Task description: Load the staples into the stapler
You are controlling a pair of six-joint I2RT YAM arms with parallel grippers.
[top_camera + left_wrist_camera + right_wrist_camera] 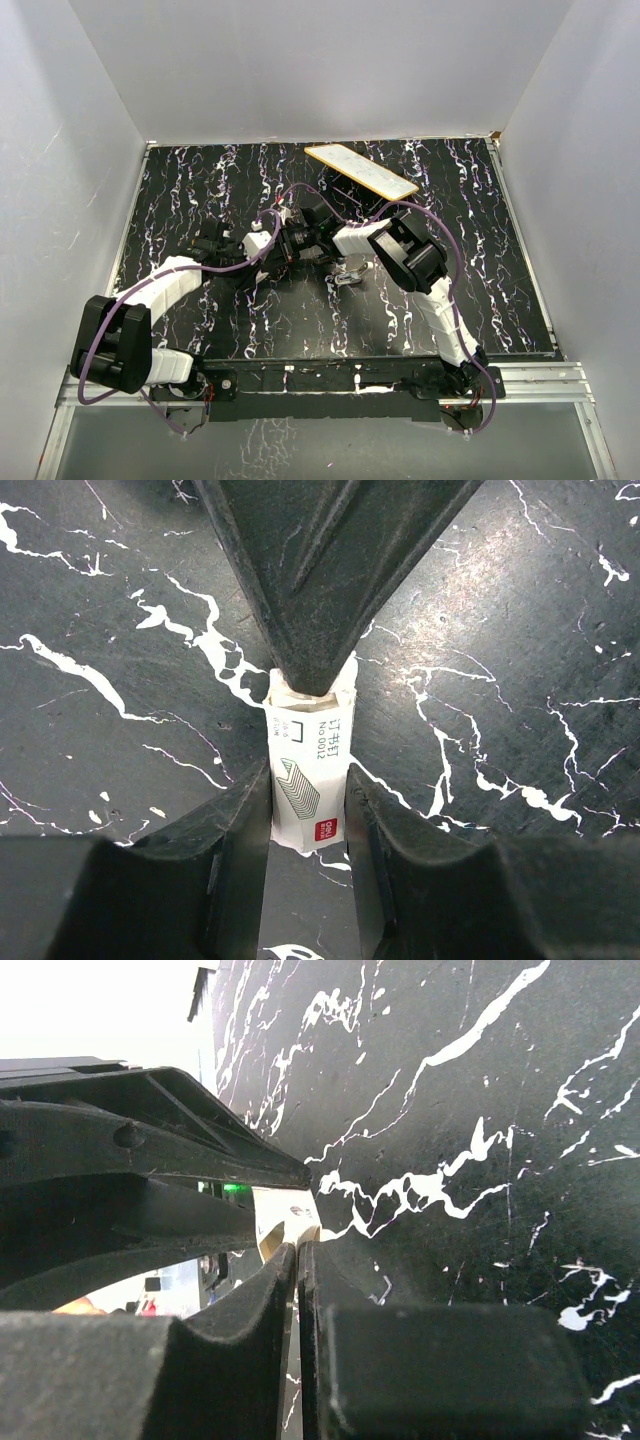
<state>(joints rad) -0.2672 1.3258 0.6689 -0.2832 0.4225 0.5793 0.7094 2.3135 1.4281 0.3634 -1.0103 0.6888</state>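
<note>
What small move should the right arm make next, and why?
Probably draw the right gripper slowly away from the left gripper to open the staple box: the left clamps its sides, the right pinches its far end, and the stapler lies apart on the table.

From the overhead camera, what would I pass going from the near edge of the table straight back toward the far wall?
Metal rail carrying the arm bases → small silver stapler → left fingers and right fingers meeting → yellow-edged flat board.
</note>
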